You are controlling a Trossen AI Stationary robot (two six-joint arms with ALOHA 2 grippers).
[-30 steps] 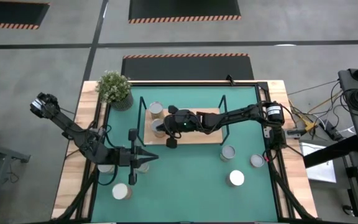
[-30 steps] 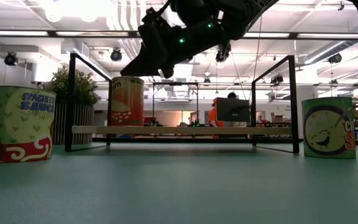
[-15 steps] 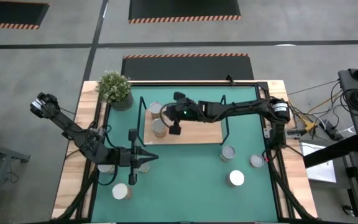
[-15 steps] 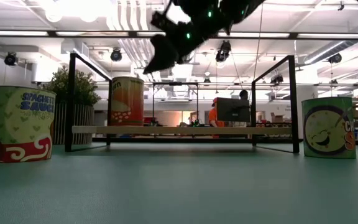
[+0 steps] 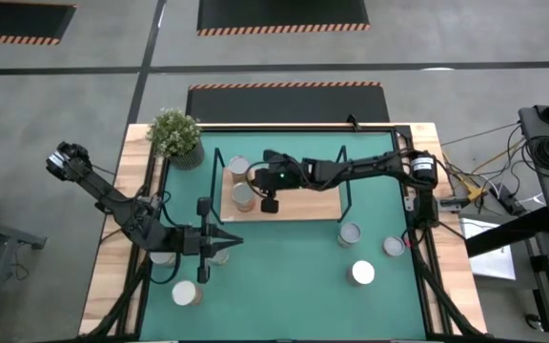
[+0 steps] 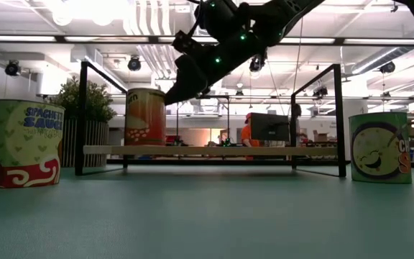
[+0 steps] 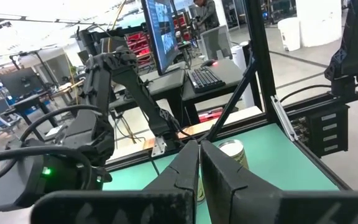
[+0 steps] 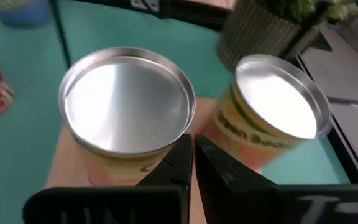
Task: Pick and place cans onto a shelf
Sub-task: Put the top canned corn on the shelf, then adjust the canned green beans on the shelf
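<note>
Green matting carries the light-brown wooden shelf (image 5: 294, 202) in its black wire frame, where two silver-topped metal cans (image 8: 127, 122) stand beside the empty right gripper (image 5: 268, 204), jaws together; rigid, smooth-sided, probably light, best pinched mid-wall; left gripper (image 5: 225, 243) waits likewise closed.

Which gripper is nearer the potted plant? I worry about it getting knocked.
The right. The right gripper hovers over the shelf, beside the potted plant; the left gripper waits farther off over the mat.
</note>
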